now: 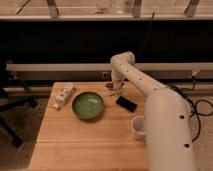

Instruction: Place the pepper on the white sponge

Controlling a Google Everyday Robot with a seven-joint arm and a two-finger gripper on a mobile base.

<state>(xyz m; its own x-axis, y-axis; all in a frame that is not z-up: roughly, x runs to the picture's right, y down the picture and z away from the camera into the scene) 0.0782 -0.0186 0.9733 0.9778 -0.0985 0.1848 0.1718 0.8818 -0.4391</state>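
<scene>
camera view: gripper point(114, 90) reaches down at the far edge of the wooden table point(90, 140), beside the green bowl point(88, 105); its grip can't be made out.

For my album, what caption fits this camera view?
End effector at table's far edge, beside green bowl.

Bowl point(88, 105) mid-table point(75, 145). Pale long piece point(63, 95) to its left, far-left corner. Gripper point(114, 88) at far edge, right of bowl. Slab point(126, 103) nearer, cup point(138, 127) nearest.
</scene>
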